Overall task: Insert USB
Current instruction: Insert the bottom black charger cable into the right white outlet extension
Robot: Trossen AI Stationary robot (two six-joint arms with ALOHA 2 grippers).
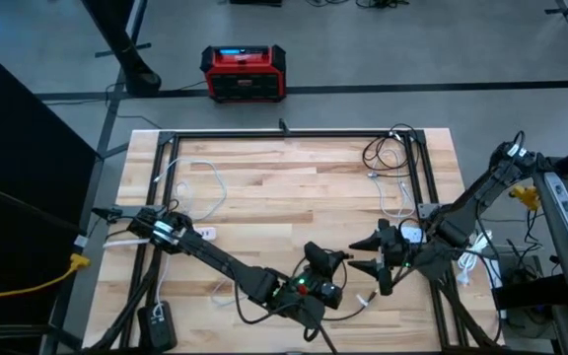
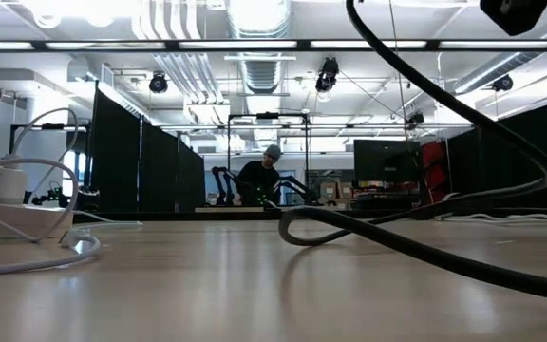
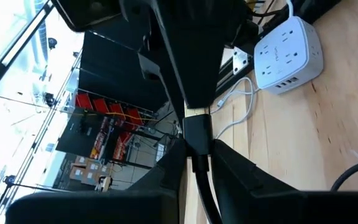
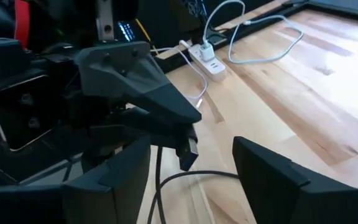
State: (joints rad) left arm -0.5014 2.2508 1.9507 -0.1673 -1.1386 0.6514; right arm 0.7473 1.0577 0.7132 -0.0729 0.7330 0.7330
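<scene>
Evidently the left gripper, at the light wooden desk's six o'clock, clamps its jaws on a black USB plug, presenting it to the right gripper's parted jaws for handover.

A robotics lab; black partition curtains, ceiling ducts, monitor, person at another rig

Black USB plug on dark cable, pinched in left hand.
</scene>
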